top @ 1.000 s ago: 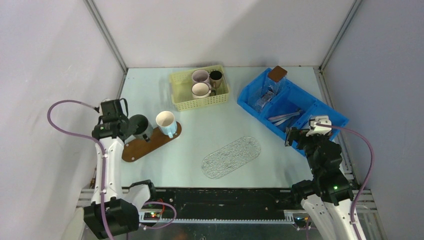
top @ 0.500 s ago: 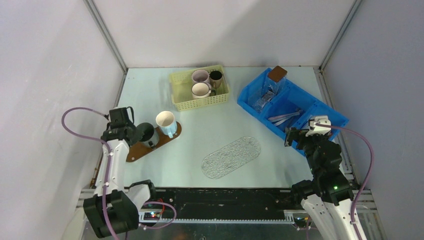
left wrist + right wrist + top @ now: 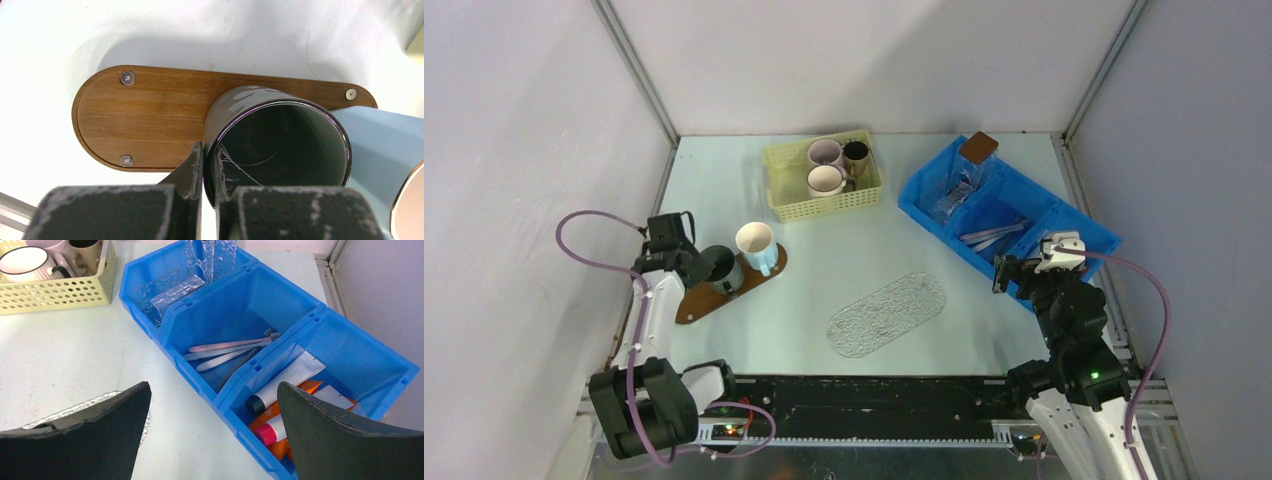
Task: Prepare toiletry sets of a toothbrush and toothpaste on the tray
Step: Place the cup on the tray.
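- The right tool (image 3: 214, 410) hangs spread wide and empty over the near wall of the blue bin (image 3: 150, 280).
- The left tool (image 3: 210, 155) is clenched on the wall of the dark mug (image 3: 280, 145), one finger inside the rim and one outside. The mug stands on the wooden tray (image 3: 140, 115), close beside a pale blue mug (image 3: 755, 246).
- The step in hand looks like setting out mugs. The dark mug is empty, and no set is made yet.
- Next, the left tool should let go and lift straight up, or it may tip the mug or knock its neighbour.
- A clear textured dish (image 3: 887, 314) lies on the counter (image 3: 844, 250) between tray and bin, under any carry path.
- The toothbrushes (image 3: 227, 350) lie in the bin's middle compartment and the toothpaste tubes (image 3: 287, 405) in its nearest one, both well apart from the tray.
- Farthest back, a yellow basket (image 3: 789, 200) holds three more mugs, clear of the work.
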Motion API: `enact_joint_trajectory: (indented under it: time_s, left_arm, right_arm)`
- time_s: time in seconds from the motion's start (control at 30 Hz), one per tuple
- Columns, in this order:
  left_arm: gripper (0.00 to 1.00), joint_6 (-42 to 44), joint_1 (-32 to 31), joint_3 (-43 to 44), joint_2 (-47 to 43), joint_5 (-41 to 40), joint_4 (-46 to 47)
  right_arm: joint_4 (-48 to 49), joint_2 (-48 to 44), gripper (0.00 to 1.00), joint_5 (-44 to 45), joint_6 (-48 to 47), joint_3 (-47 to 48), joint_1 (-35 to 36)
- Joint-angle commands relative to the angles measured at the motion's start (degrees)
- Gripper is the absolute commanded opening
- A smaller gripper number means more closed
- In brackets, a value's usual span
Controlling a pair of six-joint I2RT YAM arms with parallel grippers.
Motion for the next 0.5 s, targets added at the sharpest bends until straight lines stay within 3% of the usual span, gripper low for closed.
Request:
enact_joint_trajectory:
  time_s: [0.0, 0.47]
  left_arm:
    - [0.0, 0.7, 0.3, 1.0, 0.6, 1.8, 4.0]
    - [0.01, 0.4, -0.6, 1.9, 1.7, 4.0, 3.1]
  right_arm:
    - [2.3, -0.2, 1.0, 0.6, -0.5, 0.1, 0.4]
    - [2.3, -0.4, 1.0, 0.5, -0.5, 0.1, 0.4]
